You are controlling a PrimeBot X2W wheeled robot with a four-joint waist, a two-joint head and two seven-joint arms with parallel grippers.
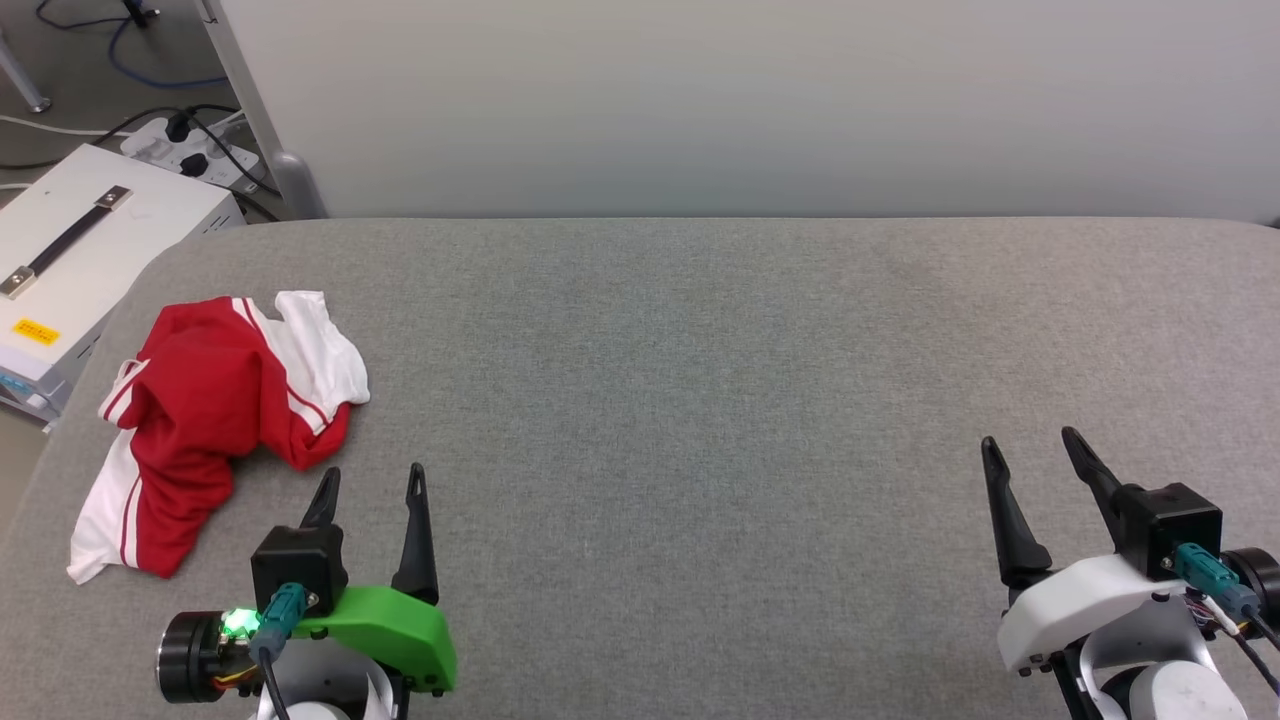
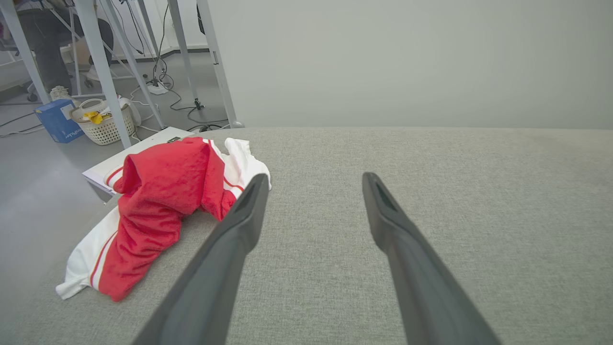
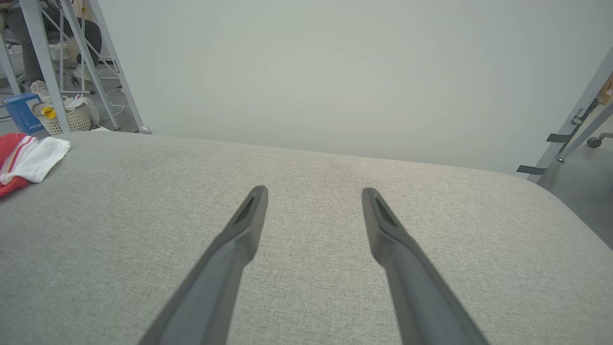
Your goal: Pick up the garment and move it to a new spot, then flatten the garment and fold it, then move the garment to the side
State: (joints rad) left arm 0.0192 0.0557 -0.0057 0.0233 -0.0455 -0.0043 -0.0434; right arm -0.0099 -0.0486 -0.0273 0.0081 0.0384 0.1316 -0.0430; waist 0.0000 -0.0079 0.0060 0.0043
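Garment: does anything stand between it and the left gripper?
Nothing visible does. The garment lies crumpled near the left end of the grey table, just ahead and to the left of the open left gripper, whose fingers point past its near edge.

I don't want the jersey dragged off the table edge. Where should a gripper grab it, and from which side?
On the jersey, probably the bunched red fold nearest the left gripper, coming across the table: it stands up off the surface, while the white sleeve by the edge lies flat.
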